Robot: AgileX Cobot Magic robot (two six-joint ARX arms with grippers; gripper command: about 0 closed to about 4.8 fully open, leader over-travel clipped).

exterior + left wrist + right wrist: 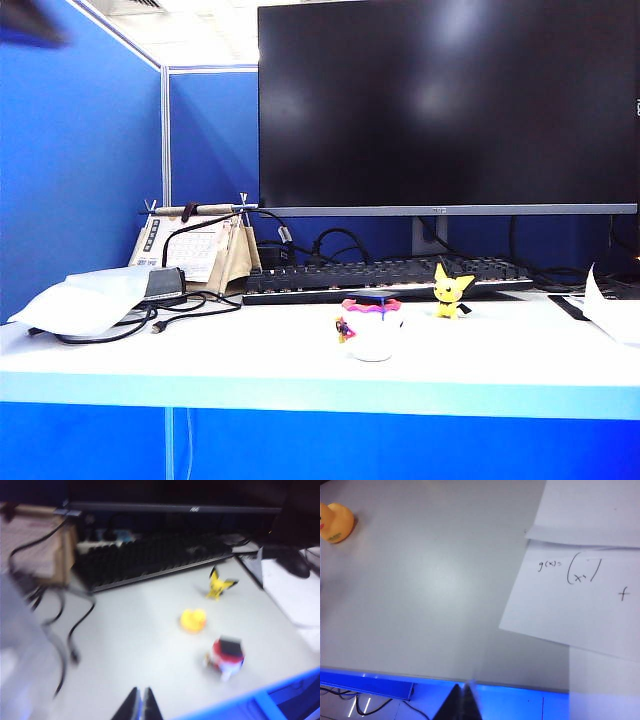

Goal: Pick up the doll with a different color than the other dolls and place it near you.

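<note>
The doll with a different color (371, 330) is white with a red scalloped rim and a dark top, and it stands near the table's front edge (320, 392). The left wrist view also shows this doll (227, 656), with the yellow duck (193, 620) and the yellow pointy-eared figure (219, 584) farther back. My left gripper (141, 697) is shut and empty, raised above the table well to the side of the doll. My right gripper (463, 692) is shut with nothing in it, over the table's front edge, far from the duck (335, 522).
A black keyboard (385, 275) and a large monitor (445, 105) stand behind the dolls. Loose cables (150, 322), a plastic bag (85, 300) and a desk calendar (195, 250) sit at the left. Written papers (580, 580) lie at the right.
</note>
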